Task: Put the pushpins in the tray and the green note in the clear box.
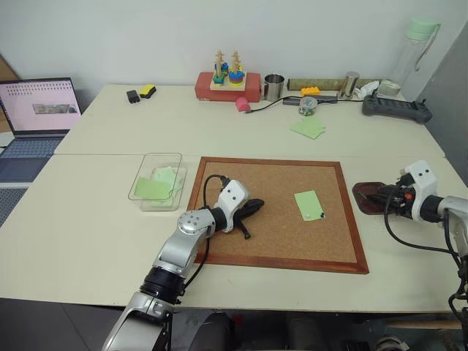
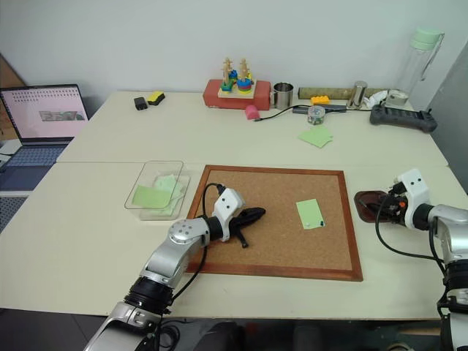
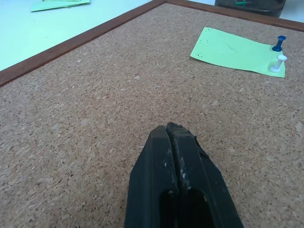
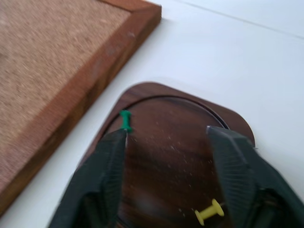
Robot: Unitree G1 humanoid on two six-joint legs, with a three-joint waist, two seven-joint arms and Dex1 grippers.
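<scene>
With our left gripper (image 3: 173, 130) clenched empty and right gripper (image 4: 166, 142) spread over the tray (image 4: 190, 102), we'd pinch the hard, tiny, slippery pins (image 3: 278, 56) by their heads at the limp note's (image 3: 237, 50) six-o'clock edge.

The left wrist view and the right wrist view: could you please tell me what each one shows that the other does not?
Left wrist view: the shut left gripper over the cork, and the green note with a blue pushpin and a white pushpin in it. Right wrist view: the open right gripper above the tray, which holds a green pushpin and a yellow pushpin. Both: the cork board.
</scene>
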